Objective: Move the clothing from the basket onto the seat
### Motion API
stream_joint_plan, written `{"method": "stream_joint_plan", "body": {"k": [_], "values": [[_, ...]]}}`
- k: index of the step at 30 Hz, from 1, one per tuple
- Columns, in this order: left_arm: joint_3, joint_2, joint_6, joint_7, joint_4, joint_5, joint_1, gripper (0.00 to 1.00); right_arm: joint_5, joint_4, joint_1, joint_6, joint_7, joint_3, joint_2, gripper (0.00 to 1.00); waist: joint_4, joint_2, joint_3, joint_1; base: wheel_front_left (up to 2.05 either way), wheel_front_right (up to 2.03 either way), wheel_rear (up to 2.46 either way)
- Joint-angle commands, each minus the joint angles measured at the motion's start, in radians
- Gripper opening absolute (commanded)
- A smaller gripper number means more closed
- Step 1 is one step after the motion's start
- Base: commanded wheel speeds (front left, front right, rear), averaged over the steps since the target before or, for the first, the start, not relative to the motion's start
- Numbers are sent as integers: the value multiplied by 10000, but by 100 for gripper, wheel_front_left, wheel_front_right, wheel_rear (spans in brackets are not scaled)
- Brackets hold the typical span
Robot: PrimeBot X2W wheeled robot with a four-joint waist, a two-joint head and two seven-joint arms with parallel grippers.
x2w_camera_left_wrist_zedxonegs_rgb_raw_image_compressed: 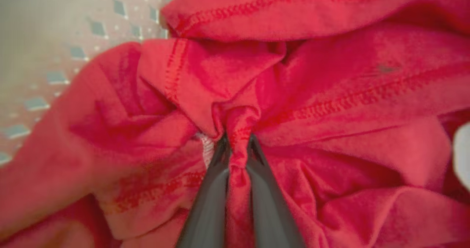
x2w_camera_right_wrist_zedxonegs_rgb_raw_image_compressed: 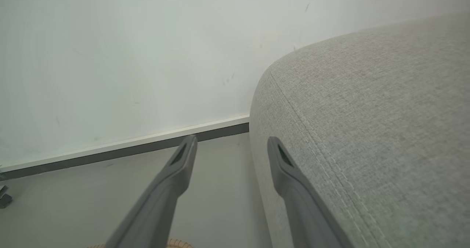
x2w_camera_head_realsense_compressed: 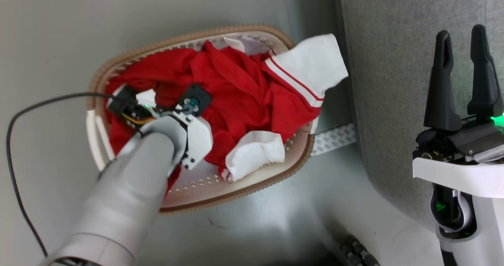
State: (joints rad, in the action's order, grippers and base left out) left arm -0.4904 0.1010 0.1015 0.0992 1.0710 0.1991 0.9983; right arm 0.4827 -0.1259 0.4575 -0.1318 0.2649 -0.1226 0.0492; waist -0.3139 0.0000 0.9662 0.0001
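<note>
Red clothing (x2w_camera_left_wrist_zedxonegs_rgb_raw_image_compressed: 330, 93) sits pinched in the left pincer (x2w_camera_left_wrist_zedxonegs_rgb_raw_image_compressed: 238, 141), inside the basket (x2w_camera_head_realsense_compressed: 197, 187).

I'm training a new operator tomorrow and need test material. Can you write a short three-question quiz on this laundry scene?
1. Fill in: the right claw, near the seat, is ___ and holds nothing.
2. True or false: the left claw is shut on a fold of the clothing.
3. Most of the clothing lies: A in the basket; B on the seat; C on the floor.
Key: 1 open; 2 true; 3 A.
</note>
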Motion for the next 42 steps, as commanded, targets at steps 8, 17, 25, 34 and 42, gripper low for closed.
{"method": "stream_joint_plan", "body": {"k": [8, 17, 25, 34, 42], "values": [[12, -408, 169, 1088, 171, -1023, -1280, 0, -560, 662, -748, 21, -7, 249, 32, 100, 1083, 0, -2336, -1, 0, 0, 0], [-357, -506, 279, 1512, -805, -2736, -2888, 0, -1009, 1277, -1965, 21, -7, 521, 32, 100, 1934, 0, -4840, -1, 0, 0, 0], [-1307, -495, 276, 1127, -2432, -4486, -4012, 0, -1245, 1709, -3084, 21, -7, 750, 30, 100, 2536, 0, -6707, -1, 0, 0, 0], [-1409, -495, 49, 588, -4015, -5341, -4914, 0, -1479, 2153, -3992, 21, -7, 710, 30, 100, 2644, 0, -8289, -1, 0, 0, 0], [-1117, -214, -259, 4, -5925, -5833, -5554, 0, -1680, 2495, -4660, 21, -7, 419, 29, 100, 2400, 0, -9325, -1, 0, 0, 0]]}}
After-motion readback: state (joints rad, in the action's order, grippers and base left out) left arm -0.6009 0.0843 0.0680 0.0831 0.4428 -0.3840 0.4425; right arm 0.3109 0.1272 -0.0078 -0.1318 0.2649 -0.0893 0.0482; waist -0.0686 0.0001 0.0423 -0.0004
